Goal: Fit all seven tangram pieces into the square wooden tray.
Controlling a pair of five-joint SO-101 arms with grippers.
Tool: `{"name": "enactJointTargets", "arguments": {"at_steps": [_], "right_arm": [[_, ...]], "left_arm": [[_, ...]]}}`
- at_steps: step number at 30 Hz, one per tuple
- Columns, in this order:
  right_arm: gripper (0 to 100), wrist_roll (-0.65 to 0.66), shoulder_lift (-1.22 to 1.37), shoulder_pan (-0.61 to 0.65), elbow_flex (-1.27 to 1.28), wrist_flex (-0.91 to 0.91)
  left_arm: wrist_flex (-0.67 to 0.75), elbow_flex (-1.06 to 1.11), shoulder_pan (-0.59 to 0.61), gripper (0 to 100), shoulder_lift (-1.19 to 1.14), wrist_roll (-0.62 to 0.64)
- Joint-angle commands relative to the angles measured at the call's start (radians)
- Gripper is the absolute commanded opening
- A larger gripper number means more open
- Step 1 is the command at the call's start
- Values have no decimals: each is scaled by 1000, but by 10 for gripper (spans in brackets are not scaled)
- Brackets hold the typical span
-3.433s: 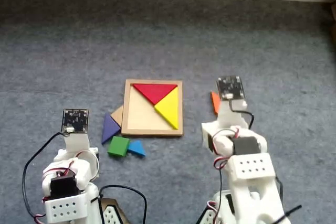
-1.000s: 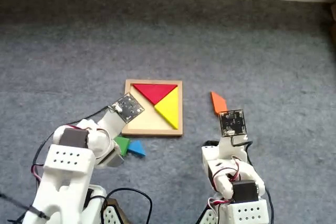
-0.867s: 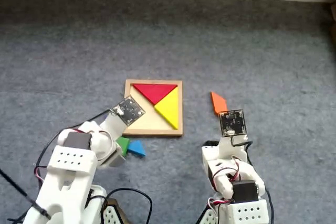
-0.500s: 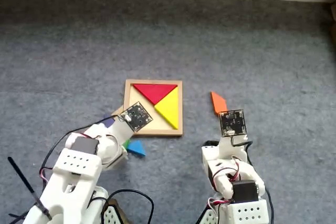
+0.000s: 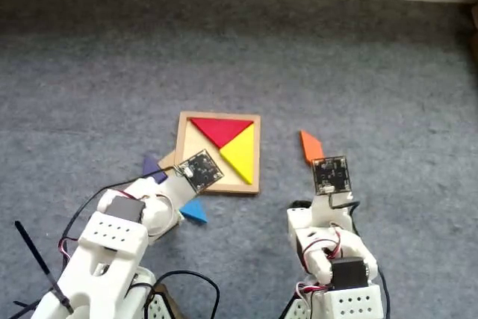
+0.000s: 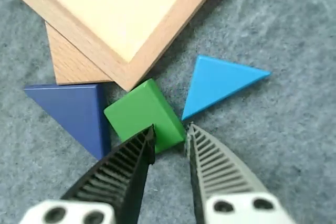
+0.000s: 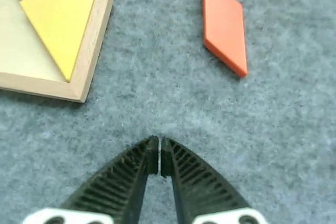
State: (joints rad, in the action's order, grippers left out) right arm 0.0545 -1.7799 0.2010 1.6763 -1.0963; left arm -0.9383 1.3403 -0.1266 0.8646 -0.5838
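Two arms sit at the bench (image 5: 373,72). The left arm (image 5: 127,222) stretches forward over the near left corner of the tray (image 5: 196,146), wrist tipped down. The right arm (image 5: 332,252) is folded back on its own side, well short of the tray.

The left tool (image 6: 170,127) hangs low with its jaws a little apart. Its tips straddle the near corner of the green square (image 6: 142,111), but I cannot tell whether they press on it. The right tool (image 7: 159,142) is pinched nearly closed, with a thin slit between the fingers, and holds nothing above bare bench.

Seven pieces can be counted — two in the tray, five outside it. One red triangle (image 5: 220,130) and one yellow triangle (image 5: 240,156) lie flat in the tray's far and right parts. They meet along an edge, and the rest of the floor is bare wood.

Four pieces cluster at the tray's near left corner:
- the green square, just off the corner
- one dark blue triangle (image 6: 73,108), against the square
- one tan piece (image 6: 68,64), along the tray's rim
- one light blue triangle (image 6: 220,80), just beside the square

One orange piece (image 7: 224,24) — a parallelogram — lies alone to the right of the tray.
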Motion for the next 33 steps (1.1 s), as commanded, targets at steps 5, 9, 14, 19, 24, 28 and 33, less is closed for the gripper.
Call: {"name": "enactJointTargets", "arguments": {"at_steps": [5, 9, 14, 19, 24, 28, 33], "right_arm": [[26, -5, -15, -61, 111, -5], [26, -5, -15, -61, 111, -5], [26, -5, -15, -61, 111, -5], [26, -5, -15, -61, 111, -5], [26, -5, -15, -61, 111, -5], [26, -5, -15, -61, 111, -5], [26, -5, -15, -61, 111, -5]], "left_arm": [[-74, -148, 30, 77, 5, 12], [-84, -222, 102, 79, 5, 86], [-89, -223, 119, 135, -1, 167], [-81, -182, 145, 248, -4, 281], [-87, -176, 150, 242, -5, 284], [-87, -179, 150, 242, -7, 284], [-81, -228, 154, 239, -160, 284]]}}
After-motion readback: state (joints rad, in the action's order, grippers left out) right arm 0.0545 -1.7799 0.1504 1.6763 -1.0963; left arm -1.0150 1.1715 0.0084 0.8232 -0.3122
